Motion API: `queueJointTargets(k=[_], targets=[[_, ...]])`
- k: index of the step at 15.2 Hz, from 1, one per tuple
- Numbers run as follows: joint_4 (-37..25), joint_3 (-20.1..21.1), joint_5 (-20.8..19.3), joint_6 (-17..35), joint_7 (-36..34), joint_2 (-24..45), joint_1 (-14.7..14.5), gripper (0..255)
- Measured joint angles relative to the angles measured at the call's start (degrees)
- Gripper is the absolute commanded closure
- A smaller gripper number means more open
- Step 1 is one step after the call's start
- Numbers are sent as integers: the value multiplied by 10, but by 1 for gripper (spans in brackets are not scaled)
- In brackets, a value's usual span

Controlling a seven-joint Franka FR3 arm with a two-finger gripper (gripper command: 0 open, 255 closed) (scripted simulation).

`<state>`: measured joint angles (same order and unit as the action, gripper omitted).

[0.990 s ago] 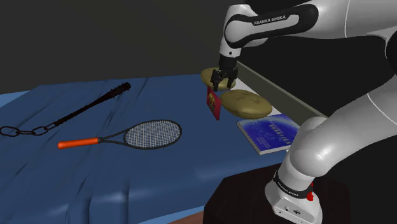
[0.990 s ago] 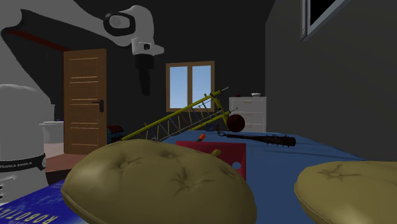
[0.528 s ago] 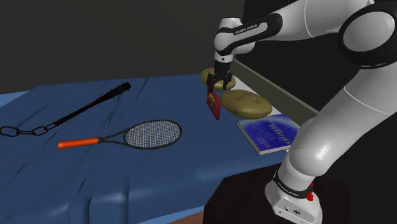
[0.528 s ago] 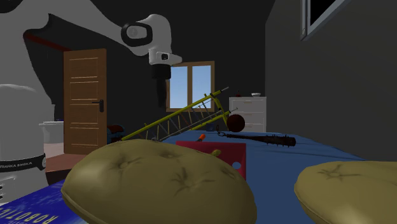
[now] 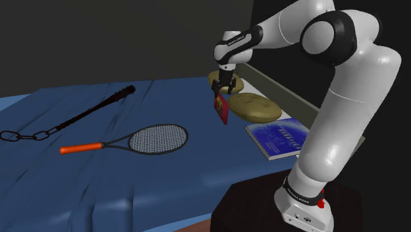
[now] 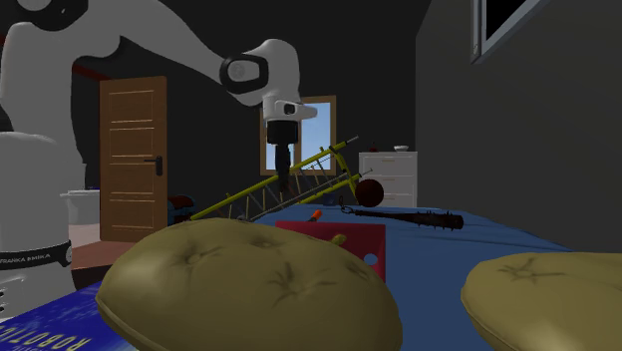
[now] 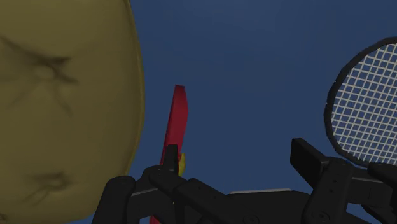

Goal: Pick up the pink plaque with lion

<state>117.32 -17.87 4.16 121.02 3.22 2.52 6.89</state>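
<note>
The plaque (image 5: 222, 109) is a deep pink-red board with a yellow figure. It stands upright on the blue bed cover (image 5: 99, 178), against an olive cushion (image 5: 254, 107). In the second exterior view the plaque (image 6: 351, 236) rises behind that cushion (image 6: 249, 284). My black gripper (image 5: 226, 89) hangs just above the plaque's top edge, open and holding nothing. The wrist view looks down on the plaque (image 7: 177, 121) edge-on. It lies in line with one finger rather than in the middle of the gripper (image 7: 238, 160). The gripper (image 6: 285, 179) also points down in the second exterior view.
A tennis racket (image 5: 155, 138) with an orange handle lies on the cover. A spiked club on a chain (image 5: 99, 107) lies farther off. A blue book (image 5: 279, 137) rests near the stand, and a second olive cushion (image 5: 220, 79) lies behind the gripper. A yellow ladder (image 6: 289, 184) leans beyond the bed.
The arm has swung over, carrying the gripper rightward and lower in the second exterior view, to a spot right above the plaque. The plaque has not moved.
</note>
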Motion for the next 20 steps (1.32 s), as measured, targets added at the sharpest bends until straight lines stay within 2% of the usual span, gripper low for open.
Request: queueJointTargets(k=[9,11,17,18,20], targets=[[-177,-13,67,6,40,200,52,0],[-189,-12,74,13,44,221,59,0],[-176,-7,84,46,52,242,62,0],[-175,-7,84,49,52,245,63,255],[-174,-6,85,51,53,245,63,255]])
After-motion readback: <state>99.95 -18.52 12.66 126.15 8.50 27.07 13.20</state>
